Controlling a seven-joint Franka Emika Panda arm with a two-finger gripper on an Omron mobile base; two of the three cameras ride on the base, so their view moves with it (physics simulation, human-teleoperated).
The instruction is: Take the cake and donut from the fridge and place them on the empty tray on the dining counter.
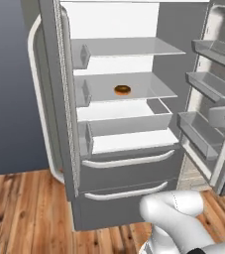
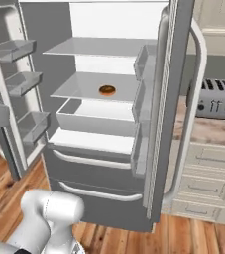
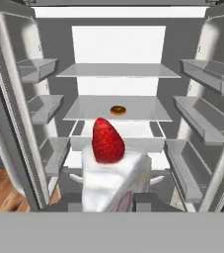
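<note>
Cake (image 3: 114, 182) close up at bottom centre: white slice, red strawberry (image 3: 107, 141) upright on top. Clamped between gripper (image 3: 110, 201) fingertips (image 3: 149, 200), dark tips low on either side of slice. Behind: fridge (image 3: 116, 47) open, both doors swung wide, white interior, glass shelves. Donut (image 3: 118, 110) brown, lying on middle shelf, well behind cake. Door bins (image 3: 198, 114) stacked on both doors. Drawer handle (image 3: 157, 180) partly hidden behind cake. Wood floor (image 3: 2, 190) at lower left.

toaster (image 2: 214, 98): sitting on the bench (image 2: 210, 130), right of the open door
floor (image 1: 25, 208): wood planks showing below
</note>
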